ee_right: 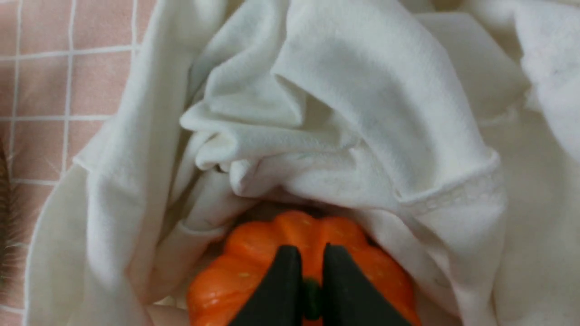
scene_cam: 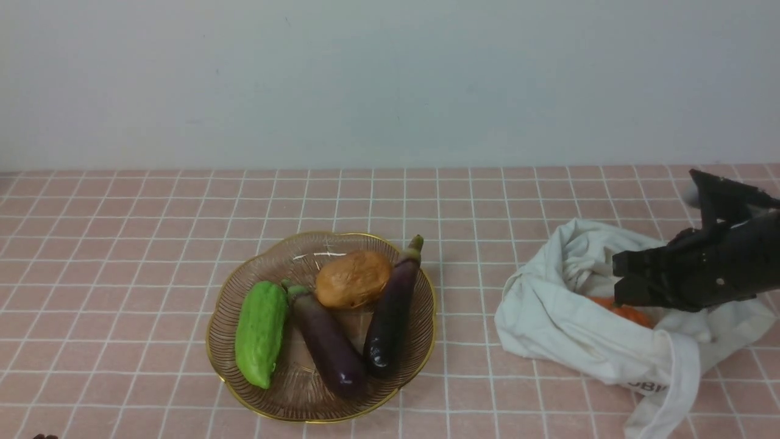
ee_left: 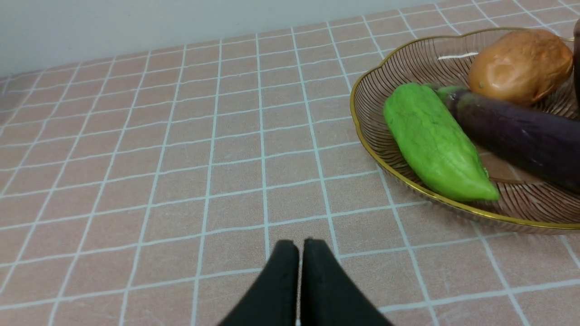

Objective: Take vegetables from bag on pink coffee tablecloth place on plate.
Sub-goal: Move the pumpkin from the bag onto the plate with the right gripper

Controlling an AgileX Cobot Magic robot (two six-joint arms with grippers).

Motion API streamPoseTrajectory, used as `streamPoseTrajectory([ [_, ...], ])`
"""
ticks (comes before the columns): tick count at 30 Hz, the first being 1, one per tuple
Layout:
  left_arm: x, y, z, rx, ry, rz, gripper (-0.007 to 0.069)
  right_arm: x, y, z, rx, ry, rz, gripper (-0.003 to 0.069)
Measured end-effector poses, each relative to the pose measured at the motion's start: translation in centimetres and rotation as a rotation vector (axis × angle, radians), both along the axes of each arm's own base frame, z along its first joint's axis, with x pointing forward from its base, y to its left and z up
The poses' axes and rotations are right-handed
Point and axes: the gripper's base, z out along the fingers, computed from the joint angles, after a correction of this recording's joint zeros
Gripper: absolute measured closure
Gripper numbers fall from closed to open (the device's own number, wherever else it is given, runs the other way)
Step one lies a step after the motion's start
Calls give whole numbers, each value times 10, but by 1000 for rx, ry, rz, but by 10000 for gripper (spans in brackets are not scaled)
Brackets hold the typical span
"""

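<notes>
Pincers of the right arm are narrowed on the green stem, probably because a slim hold is offered there. Below, the orange pumpkin is nestled in the bag, at right. Leftward, the plate is already laden with vegetables, so space should be chosen carefully. Farther left, the other claw is pressed together, unneeded.

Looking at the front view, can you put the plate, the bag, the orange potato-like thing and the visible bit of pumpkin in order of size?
Largest to smallest:
Bag and plate: too close to rank
Potato-like thing
Pumpkin's visible part
</notes>
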Motion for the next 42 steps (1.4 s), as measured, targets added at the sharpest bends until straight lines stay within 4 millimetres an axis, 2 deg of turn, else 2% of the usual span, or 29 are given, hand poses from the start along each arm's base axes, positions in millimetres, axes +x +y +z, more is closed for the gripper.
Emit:
streamPoseTrajectory([
  [7,0,0,0,0,0,0,629,4,5,24,25,-13,73,636],
  [11,0,0,0,0,0,0,629,-5,5,58,13,-98,109,636],
  [15,0,0,0,0,0,0,629,-14,4,78,-5,-158,112,636],
  [16,0,0,0,0,0,0,629,-20,3,89,-12,-190,110,636],
  [17,0,0,0,0,0,0,629,-20,3,90,-13,-194,109,636],
  [20,0,0,0,0,0,0,629,-29,5,120,4,-279,111,636],
  [21,0,0,0,0,0,0,629,-29,5,123,10,-288,111,636],
  [22,0,0,0,0,0,0,629,-29,12,139,31,-334,130,636],
  [23,0,0,0,0,0,0,629,-29,13,142,36,-340,134,636],
  [25,0,0,0,0,0,0,629,-29,32,160,64,-392,201,636],
  [26,0,0,0,0,0,0,629,-29,33,161,65,-398,202,636],
  [27,0,0,0,0,0,0,629,-30,57,172,91,-428,279,636],
  [28,0,0,0,0,0,0,629,-29,60,174,95,-435,287,636],
  [29,0,0,0,0,0,0,629,-29,74,177,107,-446,328,636],
  [30,0,0,0,0,0,0,629,-28,85,178,115,-452,358,636],
  [31,0,0,0,0,0,0,629,-25,109,175,129,-449,416,636],
  [32,0,0,0,0,0,0,629,-25,114,173,132,-441,431,636],
  [34,0,0,0,0,0,0,629,-19,142,162,140,-421,490,636],
  [37,0,0,0,0,0,0,629,-6,188,129,139,-354,570,636],
  [42,0,0,0,0,0,0,629,9,232,87,114,-286,639,636],
])
